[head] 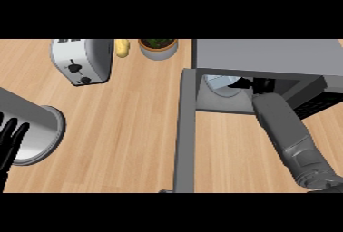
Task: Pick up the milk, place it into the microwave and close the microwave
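Note:
The grey microwave point(268, 54) stands at the back right with its door point(188, 131) swung open toward me. My right forearm reaches into the cavity, and only dark parts of my right hand point(242, 84) show under the microwave's top edge, beside the pale round turntable point(221, 87). The milk is partly visible at the hand; the microwave's top hides the rest. My left hand point(10, 138) rests open at the left edge, fingers up, holding nothing.
A silver toaster point(80, 61) stands at the back left. Beside it are a yellow item point(122, 47) and a potted plant point(159, 47). A round grey metal vessel point(40, 133) sits near my left hand. Bare wooden counter lies left of the door.

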Available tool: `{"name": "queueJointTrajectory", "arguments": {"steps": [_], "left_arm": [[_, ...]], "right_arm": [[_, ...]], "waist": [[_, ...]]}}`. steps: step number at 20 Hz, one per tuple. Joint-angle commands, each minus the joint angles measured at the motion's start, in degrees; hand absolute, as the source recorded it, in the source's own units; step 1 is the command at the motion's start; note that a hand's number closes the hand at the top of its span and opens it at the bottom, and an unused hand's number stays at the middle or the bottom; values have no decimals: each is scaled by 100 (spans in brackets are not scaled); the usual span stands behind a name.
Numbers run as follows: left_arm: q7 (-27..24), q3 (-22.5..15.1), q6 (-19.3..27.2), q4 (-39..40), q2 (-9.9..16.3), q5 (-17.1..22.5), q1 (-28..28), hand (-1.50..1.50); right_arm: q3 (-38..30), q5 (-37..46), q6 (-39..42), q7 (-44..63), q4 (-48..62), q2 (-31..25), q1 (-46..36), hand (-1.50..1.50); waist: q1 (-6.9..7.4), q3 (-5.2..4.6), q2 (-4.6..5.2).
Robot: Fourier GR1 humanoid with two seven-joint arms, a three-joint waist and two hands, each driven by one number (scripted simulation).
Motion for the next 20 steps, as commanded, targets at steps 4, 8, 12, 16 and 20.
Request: {"name": "queueJointTrajectory", "arguments": {"steps": [4, 8, 12, 16, 20], "left_arm": [[48, -117, 60, 75, 25, -298, -184, -150], [-63, -154, -88, -29, 36, -364, 14, -150], [-175, -131, -85, 272, 74, -449, -238, -150], [-331, -112, -193, 141, 5, -439, 90, -150], [-28, -90, -84, -92, 69, -386, -13, -150]], "right_arm": [[378, 643, -277, 254, 1066, -182, -612, -150], [480, 765, -193, 370, 1267, 73, -858, -150], [401, 703, 4, 294, 1288, 159, -898, -150], [348, 682, 63, 263, 1287, 215, -952, -150], [206, 591, -54, 341, 1270, 80, -1029, -150]], "waist": [[115, 3, 58], [174, 4, 48], [125, 7, 73], [115, 3, 30], [56, 6, 19]]}}
